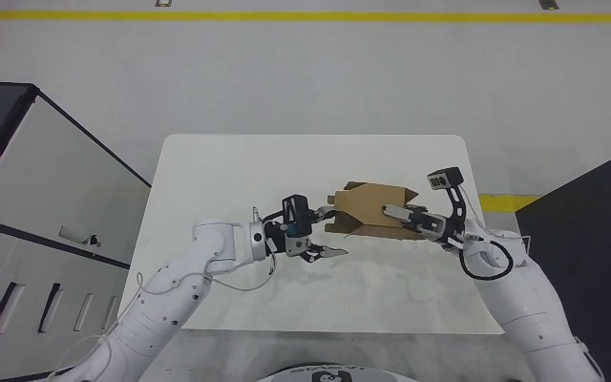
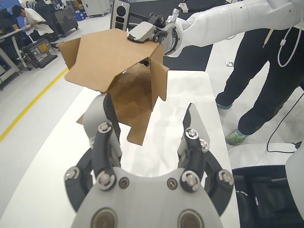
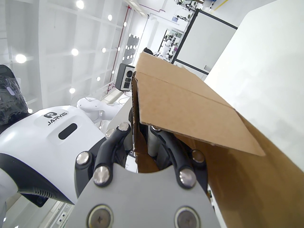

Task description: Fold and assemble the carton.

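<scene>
A brown carton [image 1: 372, 205] is partly opened into a tube over the right half of the white table [image 1: 239, 172]. Its open end and loose flaps [image 2: 133, 91] face my left gripper. My right gripper [image 1: 391, 212] is shut on the carton's upper wall, one finger [image 2: 142, 33] on top of the panel. In the right wrist view the cardboard edge [image 3: 136, 110] runs between the shut fingers of my right gripper [image 3: 140, 124]. My left gripper [image 2: 149, 104] stands open just in front of the carton's mouth, holding nothing; from above my left gripper [image 1: 325, 252] sits left of the carton.
The table's front part [image 1: 382, 296] and left part are bare white. A dark-framed panel [image 1: 48, 181] stands off the table's left side, and a dark surface [image 1: 573, 220] lies beyond its right edge. A yellow line [image 1: 305, 16] crosses the floor behind.
</scene>
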